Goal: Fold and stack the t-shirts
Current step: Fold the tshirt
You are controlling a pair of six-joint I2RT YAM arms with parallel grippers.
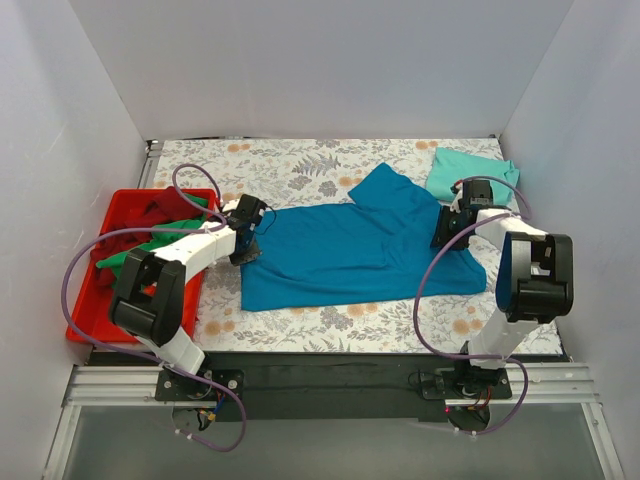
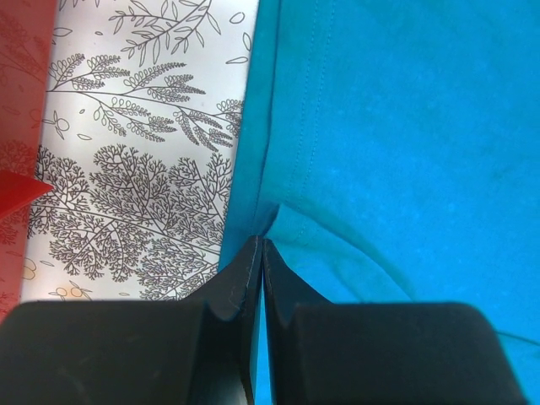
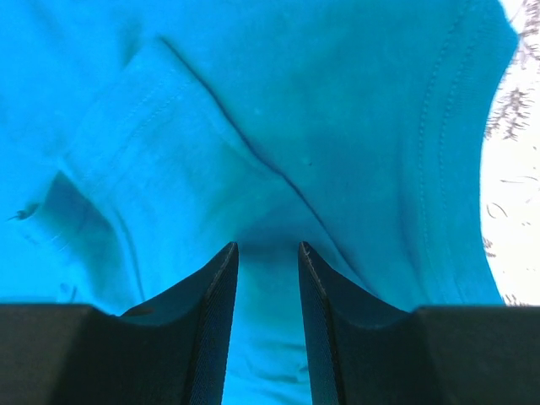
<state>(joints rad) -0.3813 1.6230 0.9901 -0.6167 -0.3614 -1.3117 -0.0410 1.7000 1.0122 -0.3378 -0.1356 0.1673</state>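
Observation:
A deep blue t-shirt lies spread across the middle of the flower-patterned table. My left gripper is at its left edge and is shut on the hem of the blue shirt, with cloth pinched between its closed fingertips. My right gripper is over the shirt's right part, near the sleeve. Its jaws stand a little apart, pressed down on the blue cloth. A pale mint green t-shirt lies folded at the back right. A bright green shirt and a dark red shirt lie in the tray.
A red plastic tray stands at the left edge of the table; its corner shows in the left wrist view. White walls close in the back and both sides. Patterned tablecloth shows behind and in front of the blue shirt.

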